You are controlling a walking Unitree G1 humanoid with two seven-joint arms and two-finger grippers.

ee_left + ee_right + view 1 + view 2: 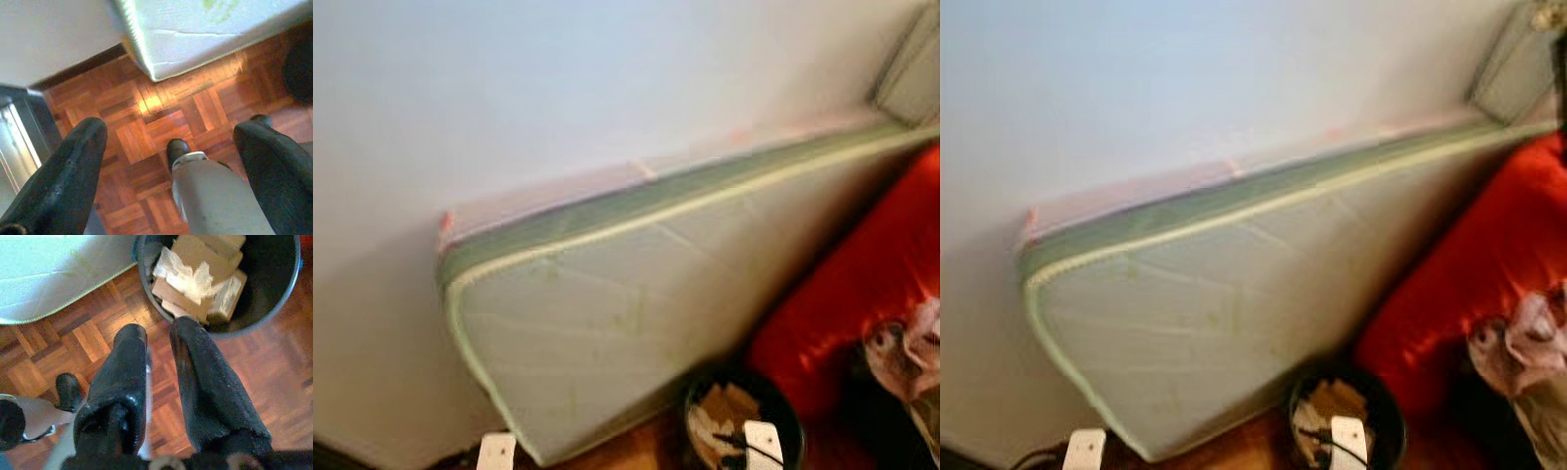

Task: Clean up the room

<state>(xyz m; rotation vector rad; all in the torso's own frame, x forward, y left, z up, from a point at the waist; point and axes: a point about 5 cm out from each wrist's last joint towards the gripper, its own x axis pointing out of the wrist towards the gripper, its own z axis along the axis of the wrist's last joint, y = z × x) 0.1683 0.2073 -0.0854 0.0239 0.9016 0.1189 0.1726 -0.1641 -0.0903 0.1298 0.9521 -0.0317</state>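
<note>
The bin (274, 308), a round black bucket holding cardboard scraps (205, 264) and crumpled white wrapping, stands on the parquet floor (161, 122) at my feet, just beside the lower corner of a pale green mattress (636, 323); it sits upright with its mouth facing up at me, and being round it has no long axis I can name. The mattress leans on its edge against the white wall (558, 88), its long side rising toward my right; a red cushion (871, 284) crowds the bin's far right side, with a crumpled pale cloth (906, 357) lying on it. My right gripper (159, 330) hovers at the bin's rim, fingers slightly parted around nothing. My left gripper (168, 129) hangs over bare floor near the mattress corner, fingers spread wide.
</note>
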